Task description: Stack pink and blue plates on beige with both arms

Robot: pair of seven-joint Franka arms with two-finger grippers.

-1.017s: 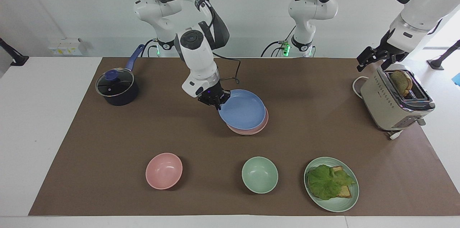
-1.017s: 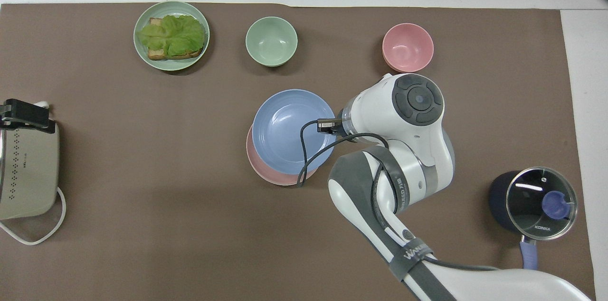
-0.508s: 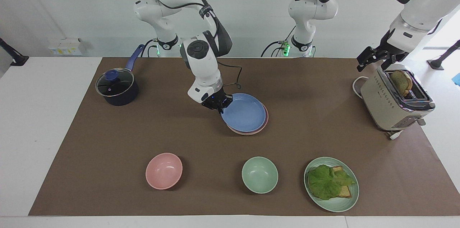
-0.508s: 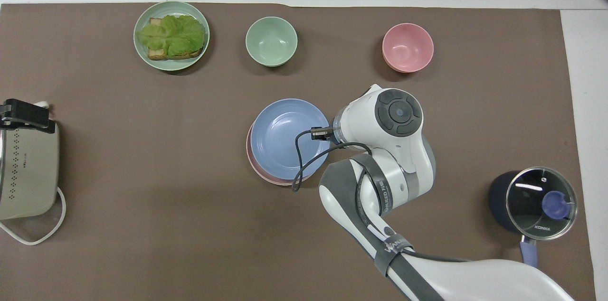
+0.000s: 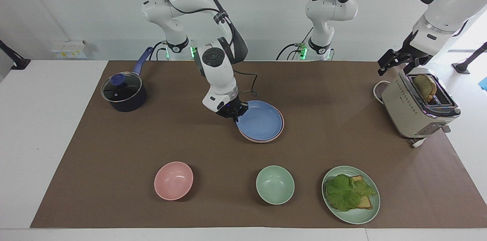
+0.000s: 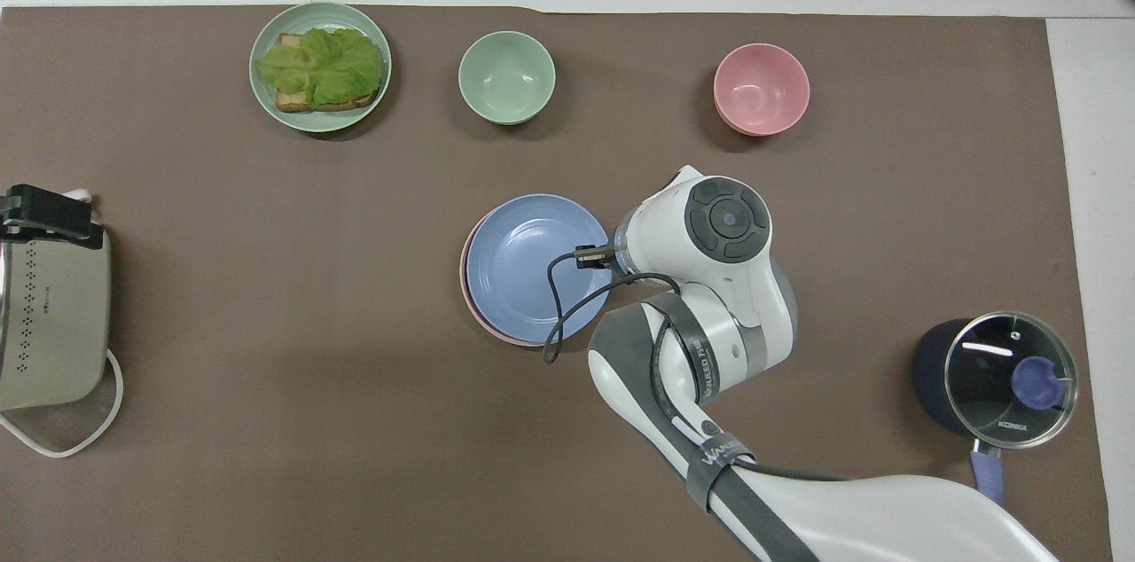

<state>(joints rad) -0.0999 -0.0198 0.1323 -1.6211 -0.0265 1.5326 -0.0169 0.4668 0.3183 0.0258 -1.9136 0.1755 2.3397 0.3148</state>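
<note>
- The right gripper [image 5: 235, 113] is clamping the rim of the blue plate [image 5: 260, 120], its fingertips drawn together over the edge that faces the right arm's end of the table.
- The blue plate is lying level and low, nested in the pink plate [image 6: 475, 318] directly beneath it; only a thin crescent of pink is showing.
- The beige plate is not showing as a separate thing; whether it is lying hidden under the pink plate cannot be told.
- Handling, as a judgement: the plates are looking light, stiff and matte, so a rim pinch is likely holding well. The shallow, sloping wall is offering little depth, though, and a plate held at one edge is apt to tilt or slide off centre when let go.
- A pink bowl [image 5: 173, 180] and a green bowl [image 5: 274, 184] are standing well apart from the gripper, farther from the robots than the stack.
- A lidded dark pot [image 5: 123, 92] is sitting toward the right arm's end of the table.
- A green plate [image 5: 357, 214] with lettuce and toast is lying farther off, toward the left arm's end.
- Farthest of all, the left gripper [image 5: 390, 62] is waiting just beside the top of the toaster [image 5: 411, 108], holding nothing visible.
</note>
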